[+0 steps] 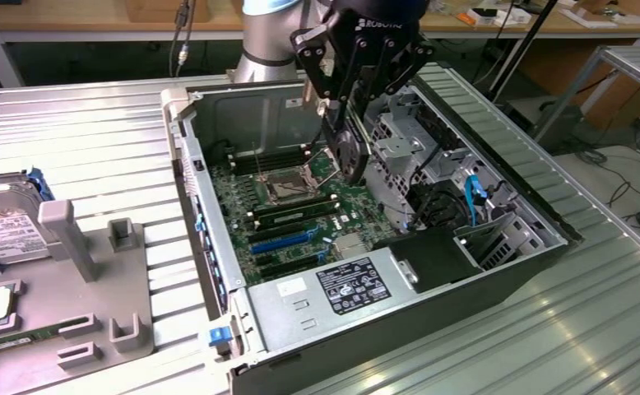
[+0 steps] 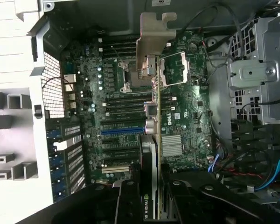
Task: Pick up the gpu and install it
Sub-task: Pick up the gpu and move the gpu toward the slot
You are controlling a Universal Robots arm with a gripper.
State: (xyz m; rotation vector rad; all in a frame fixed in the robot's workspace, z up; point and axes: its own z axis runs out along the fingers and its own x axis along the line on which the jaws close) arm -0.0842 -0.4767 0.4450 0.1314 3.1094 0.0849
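In the exterior view, my gripper [image 1: 342,115] sits at the upper middle of the frame, reaching down into the open computer case [image 1: 248,111]. My fingers are clamped on the gpu [image 1: 351,156], which hangs edge-on and nearly upright, a dark slab over the green motherboard [image 1: 298,206]. I cannot tell whether its lower end touches the board. A blue slot [image 1: 281,241] lies lower on the board, toward the frame's centre, well apart from the card. Toward the exterior view's left, outside the case, a grey tray [image 1: 90,271] holds a hard drive [image 1: 2,230] with a white label and a thin RAM stick [image 1: 24,337]. Case and tray rest on a ribbed metal table [image 1: 562,329].

In the wrist view, I look straight along the gpu [image 2: 149,154]. My gripper [image 2: 149,184] pinches it from both sides, black fingers [image 2: 126,200] pressed against the cooler, where a label reads NVIDIA. The card's silver bracket [image 2: 154,42] stands at the far end from my fingers. Beyond it spreads the motherboard [image 2: 116,116] inside the case [image 2: 93,11], with the blue slot [image 2: 121,131] off to one side of the card's edge.
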